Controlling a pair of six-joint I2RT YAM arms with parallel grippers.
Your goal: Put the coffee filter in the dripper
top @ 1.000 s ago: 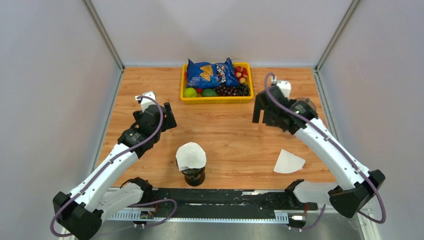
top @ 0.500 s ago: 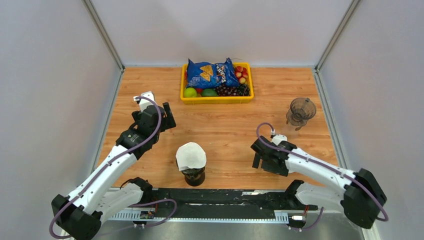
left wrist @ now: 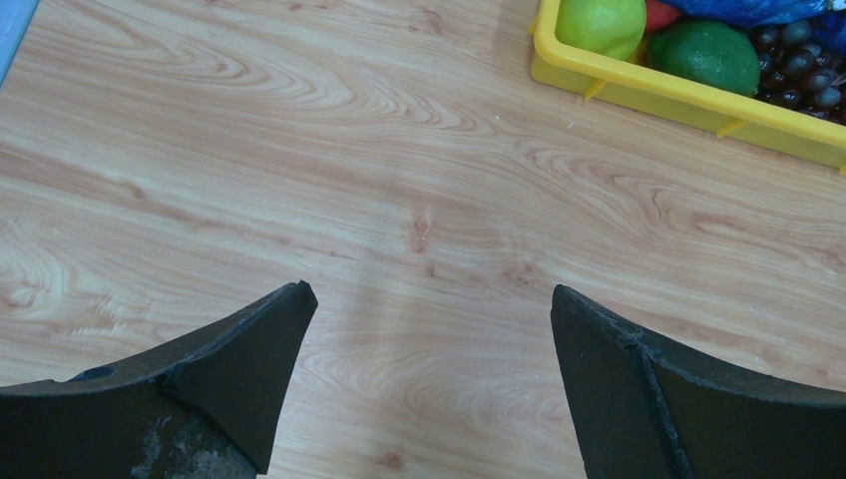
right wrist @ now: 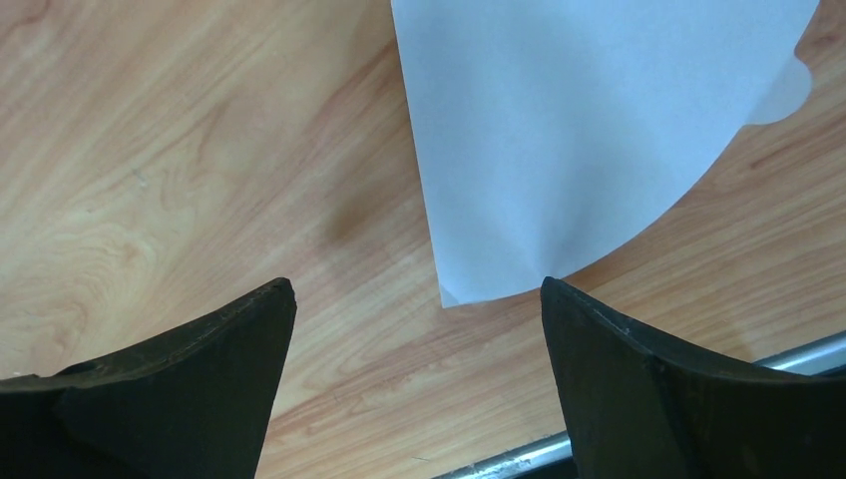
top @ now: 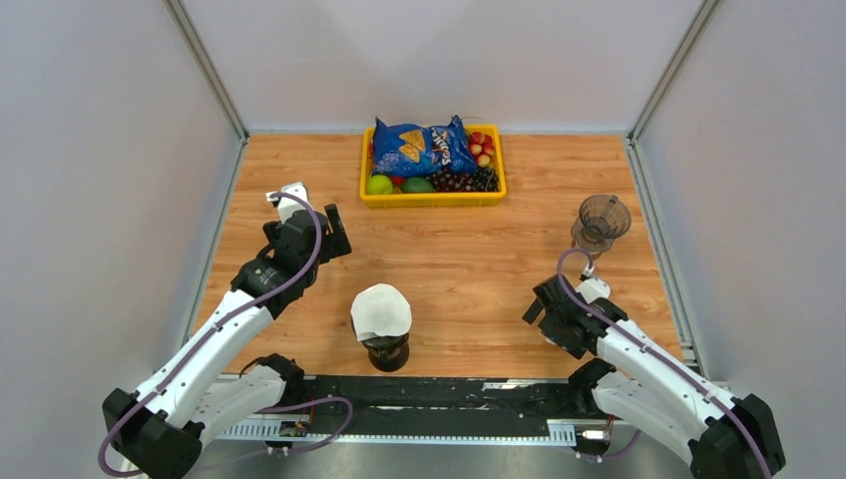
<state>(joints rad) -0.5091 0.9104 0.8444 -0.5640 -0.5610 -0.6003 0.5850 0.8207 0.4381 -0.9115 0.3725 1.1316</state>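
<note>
A white fan-shaped coffee filter [right wrist: 589, 130] lies flat on the wooden table, in the right wrist view. Its pointed corner lies just ahead of my right fingertip [right wrist: 599, 329]. My right gripper [right wrist: 419, 299] is open and empty, low over the table near the front edge. In the top view the right gripper [top: 547, 317] and its arm hide this filter. A smoky translucent dripper [top: 602, 219] stands upright at the back right, apart from the gripper. My left gripper [top: 334, 232] is open and empty over bare wood [left wrist: 429, 299].
A dark vessel [top: 386, 351] topped by another white filter [top: 380, 311] stands at the front centre. A yellow tray [top: 432, 199] with a blue chip bag and fruit sits at the back centre; its corner shows in the left wrist view [left wrist: 688, 100]. A metal rail [right wrist: 798, 354] edges the table front.
My right arm has swung from the back right by the dripper down to the front right, and now stands over the loose filter. The dripper is uncovered. The left arm has not moved.
</note>
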